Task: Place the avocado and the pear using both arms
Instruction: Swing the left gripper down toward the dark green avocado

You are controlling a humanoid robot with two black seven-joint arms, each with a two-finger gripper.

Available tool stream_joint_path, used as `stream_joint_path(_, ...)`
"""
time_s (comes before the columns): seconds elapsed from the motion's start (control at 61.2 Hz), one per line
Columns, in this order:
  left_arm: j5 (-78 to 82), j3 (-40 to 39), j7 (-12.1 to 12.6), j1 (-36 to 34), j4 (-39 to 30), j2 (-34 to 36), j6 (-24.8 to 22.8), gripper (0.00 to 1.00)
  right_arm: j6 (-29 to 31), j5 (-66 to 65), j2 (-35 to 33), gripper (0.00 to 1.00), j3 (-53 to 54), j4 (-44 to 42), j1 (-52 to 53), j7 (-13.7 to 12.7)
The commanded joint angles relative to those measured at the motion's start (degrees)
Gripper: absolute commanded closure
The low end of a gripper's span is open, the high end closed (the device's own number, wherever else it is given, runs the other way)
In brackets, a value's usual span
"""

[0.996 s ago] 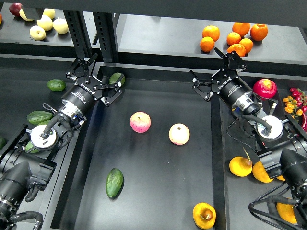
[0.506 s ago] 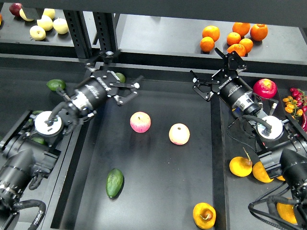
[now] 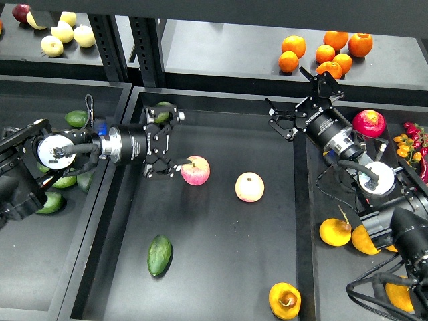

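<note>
The dark green avocado (image 3: 160, 255) lies in the lower left of the big black middle tray (image 3: 221, 261). The golden pear (image 3: 285, 300), with a dark brown hollow, lies at the tray's front right. My left gripper (image 3: 175, 142) is open and empty. It points right over the tray's back left, just left of a pink-and-yellow apple (image 3: 195, 170) and well above the avocado. My right gripper (image 3: 302, 101) is open and empty at the tray's back right edge, far from the pear.
A second apple (image 3: 249, 186) lies mid-tray. A lighter avocado (image 3: 161, 112) sits behind the left gripper. More avocados (image 3: 78, 118) fill the left bin. Oranges (image 3: 326, 52) are on the back shelf. A red fruit (image 3: 369, 123) and yellow fruit (image 3: 336, 232) lie at right.
My left arm has swung down and to the right; its gripper now points right, close to the pink apple. The right arm and the fruit have not moved.
</note>
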Motion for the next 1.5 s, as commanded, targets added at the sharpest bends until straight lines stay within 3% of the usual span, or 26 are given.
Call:
stream_joint_path(0.0,4.51,7.81,-0.01,-0.51,-1.02,1.56,0.0,0.09,0.0,-0.01,0.0,0.0,0.07,-0.18,0.08,0.0)
stream_joint_path(0.343,17.88,15.9,-0.01,0.02,-1.99,1.3,0.0,0.09,0.0,-0.01,0.0,0.0,-0.1,-0.18,-0.01,0.0)
stream_joint_path(0.963,23.25,17.93,-0.01,2.04,-0.76,-0.1,0.0,0.03,0.0,-0.01,0.0,0.0,-0.01,-0.35,-0.1,0.0)
stream_joint_path(1.486,29.57,18.63,-0.01,3.8,5.04,-4.94,0.0,0.02,0.0,-0.01,0.0,0.0,-0.01,0.0,-0.98,0.0)
